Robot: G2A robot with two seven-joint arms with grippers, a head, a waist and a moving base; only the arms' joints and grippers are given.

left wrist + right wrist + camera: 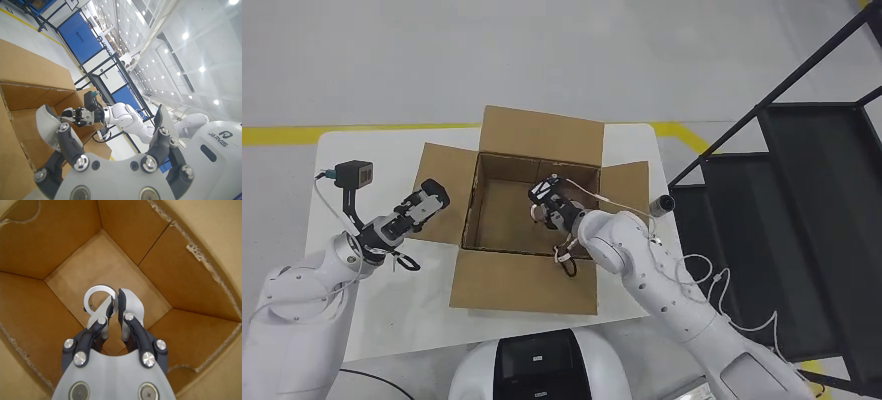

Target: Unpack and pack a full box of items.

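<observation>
The open brown cardboard box (pixel 532 145) is sitting at the middle of the white rectangular table (pixel 362 160) with its four flaps folded outward. The rear flap is lying toward the far edge of the table and the front flap (pixel 527 285) toward the near edge.

The right gripper (pixel 115 298) is sitting high in the box opening, roughly over the middle of the box floor. Its fingers are standing almost fully together and are pinching the rim of a flat silver metal ring (pixel 89 296), with one finger lying inside the ring opening and the other outside it. The ring is hanging well above the box floor, not touching it.

The left gripper (pixel 102 113) is hovering over the left half of the table, just above the outer end of the left flap (pixel 452 165), outside the box. Its fingers are standing wide apart and are holding nothing
</observation>
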